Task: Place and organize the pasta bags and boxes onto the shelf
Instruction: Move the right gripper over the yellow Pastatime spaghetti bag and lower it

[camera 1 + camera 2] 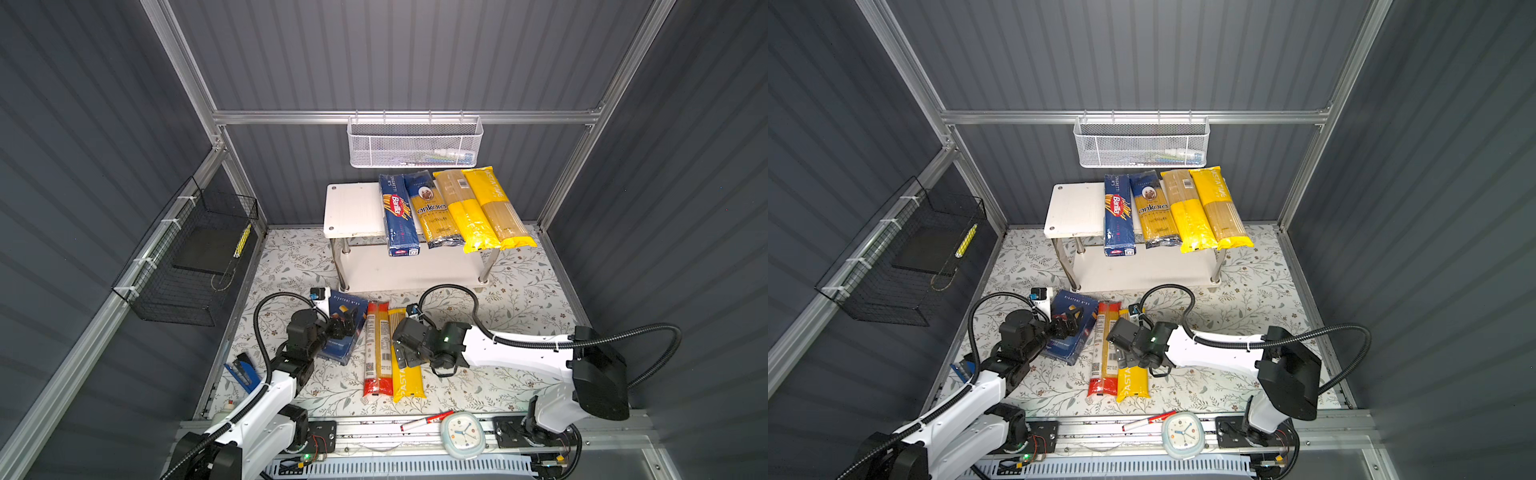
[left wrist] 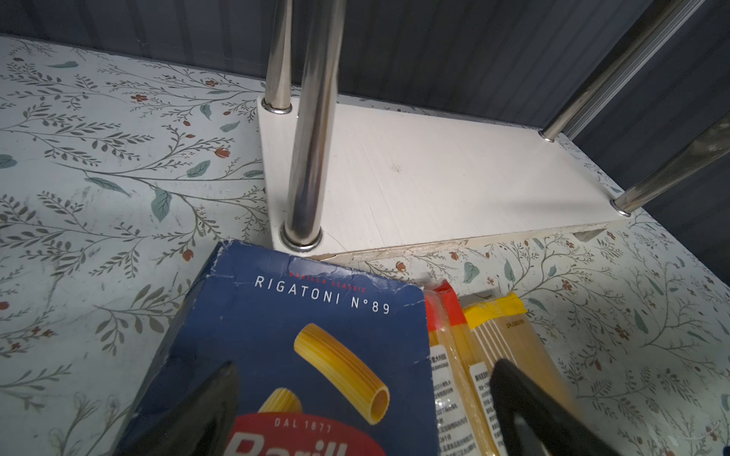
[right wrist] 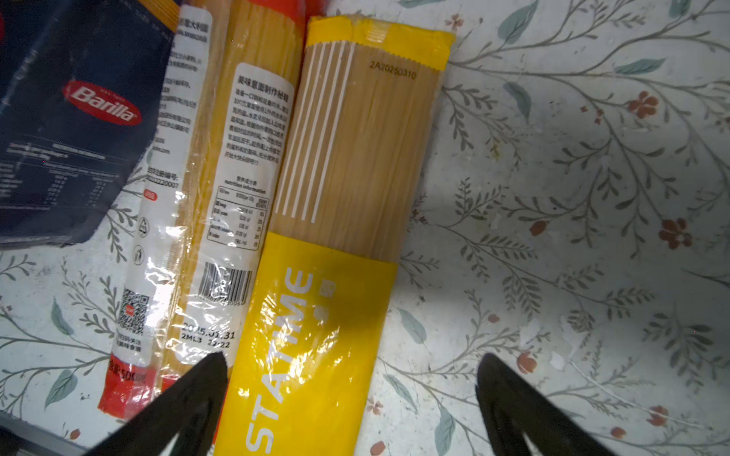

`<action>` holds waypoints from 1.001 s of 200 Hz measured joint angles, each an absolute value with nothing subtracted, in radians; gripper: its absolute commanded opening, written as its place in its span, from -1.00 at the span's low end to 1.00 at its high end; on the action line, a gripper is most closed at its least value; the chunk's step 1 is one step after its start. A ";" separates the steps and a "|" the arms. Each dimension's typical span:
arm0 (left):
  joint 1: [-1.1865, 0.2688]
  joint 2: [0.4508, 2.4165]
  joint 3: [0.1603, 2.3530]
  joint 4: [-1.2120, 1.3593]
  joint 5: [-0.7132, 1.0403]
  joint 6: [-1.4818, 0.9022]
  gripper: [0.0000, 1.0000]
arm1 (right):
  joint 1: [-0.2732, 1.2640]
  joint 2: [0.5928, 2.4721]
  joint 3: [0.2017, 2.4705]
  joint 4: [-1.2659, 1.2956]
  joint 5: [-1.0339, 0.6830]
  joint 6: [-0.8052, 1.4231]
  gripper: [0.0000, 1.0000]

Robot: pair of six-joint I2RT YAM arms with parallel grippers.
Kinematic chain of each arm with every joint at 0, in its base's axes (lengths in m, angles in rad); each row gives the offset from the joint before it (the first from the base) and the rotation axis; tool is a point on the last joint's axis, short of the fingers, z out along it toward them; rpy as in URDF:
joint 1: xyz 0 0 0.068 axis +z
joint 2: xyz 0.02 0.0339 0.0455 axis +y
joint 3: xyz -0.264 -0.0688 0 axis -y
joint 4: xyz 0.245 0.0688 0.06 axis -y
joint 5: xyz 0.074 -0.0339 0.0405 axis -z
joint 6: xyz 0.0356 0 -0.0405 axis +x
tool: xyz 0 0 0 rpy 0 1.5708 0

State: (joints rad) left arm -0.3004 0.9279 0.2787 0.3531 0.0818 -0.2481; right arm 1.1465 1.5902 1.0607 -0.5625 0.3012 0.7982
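Showing "RIGATONI N°89", Barilla box (image 2: 276, 355) lies near PASTATIME bag (image 3: 316, 316).

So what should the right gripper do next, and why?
Probably lower and close on the yellow PASTATIME bag: the right gripper hangs open astride it, and the bag lies on the table, not yet on the shelf.

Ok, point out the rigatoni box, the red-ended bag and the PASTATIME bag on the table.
rigatoni box (image 2: 276, 335): left wrist view, on its blue front face.
red-ended bag (image 1: 376, 345): in a top view, on its white label at mid-length.
PASTATIME bag (image 3: 351, 158): right wrist view, on its clear window.
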 measured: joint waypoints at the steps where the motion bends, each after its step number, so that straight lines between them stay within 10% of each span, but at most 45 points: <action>1: -0.300 0.928 0.279 0.353 0.082 -0.248 0.99 | 1.147 1.591 1.061 -0.562 0.301 0.799 0.98; 200: -0.300 0.935 0.279 0.355 0.086 -0.248 0.99 | 1.135 1.712 1.010 -0.485 0.202 0.846 0.98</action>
